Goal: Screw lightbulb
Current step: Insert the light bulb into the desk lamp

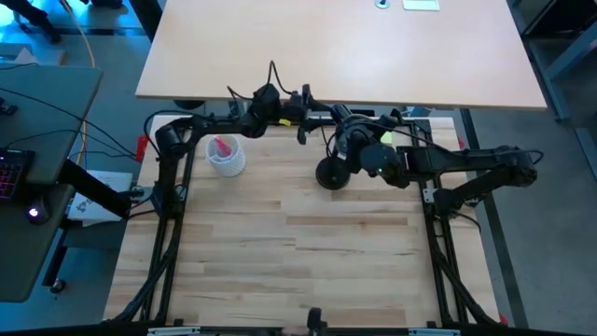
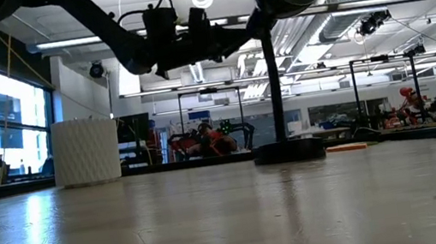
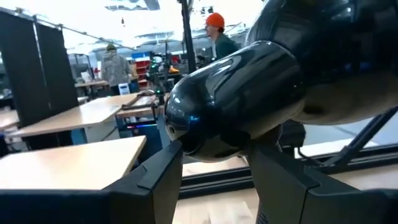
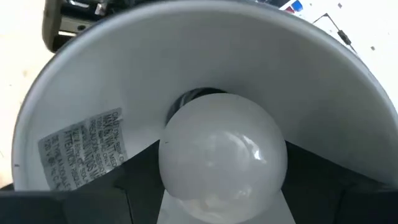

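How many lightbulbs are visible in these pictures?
1. The lightbulb sits inside the lamp shade, between the right gripper's fingers. Others may be hidden inside the white cup.

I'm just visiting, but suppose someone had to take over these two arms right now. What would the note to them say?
Left tool: its fingers sit on either side of the glossy black lamp head, not yet bracing it above the table's far edge.
Right tool: closed on the white lightbulb, holding it inside the lamp's white shade, at the socket.
Lamp base stands on the wooden table; a white cup sits to its left in the overhead view.
Done: bulb brought to the socket.
Left: whether any threading has started cannot be seen. Turn it until seated, then release both tools.
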